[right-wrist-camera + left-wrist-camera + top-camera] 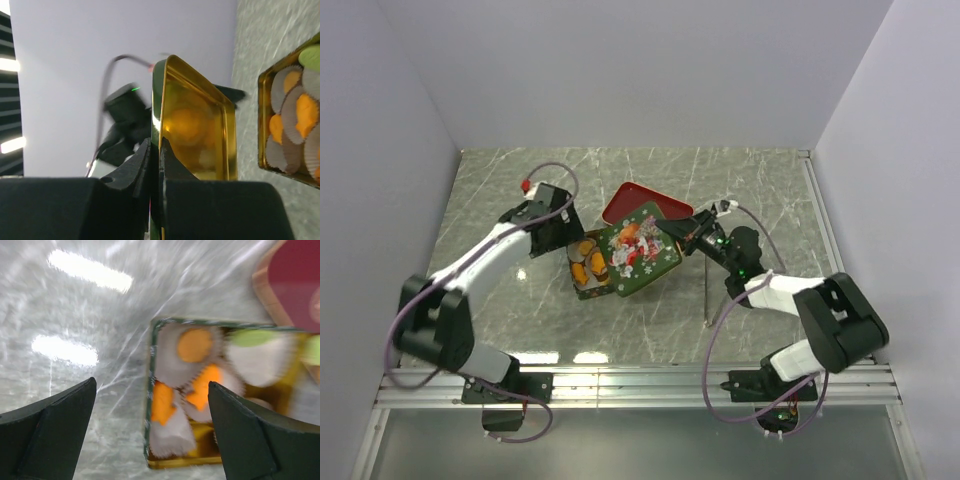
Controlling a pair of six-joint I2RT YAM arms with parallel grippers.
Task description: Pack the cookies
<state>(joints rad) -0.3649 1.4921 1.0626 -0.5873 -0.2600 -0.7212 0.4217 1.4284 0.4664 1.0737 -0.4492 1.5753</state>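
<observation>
Pinching the lid (638,250) by its rim with the right gripper (156,147), jaws drawn almost together on the thin metal edge. Holding it tilted, with the patterned green side facing up in the top view and the gold inside turned toward the tin (576,284) in the right wrist view. Covering the tin's right part as seen from above, yet showing a strip of table (750,190) between lid and tin from the wrist. Not showing clearly whether lid and tin are touching.

Hovering the left gripper (151,384) above the tin's left edge, fingers (60,430) spread wide and gripping nothing. Looking down from there, through some blur, into the uncovered half of the tin.

Finding the cookies (195,345) inside the tin, each sitting in a white cup (255,360) on the gold floor. Counting mostly orange pieces in the uncovered part, with a green one (252,336) toward the end nearest the lid. Packing the cups tightly, side against side, with their rims touching.

Sitting the tin flat near the middle of the grey marble table, between the two grippers. Placing a red plate (625,200) just behind the lid, its near edge hidden under the lid in the top view.
</observation>
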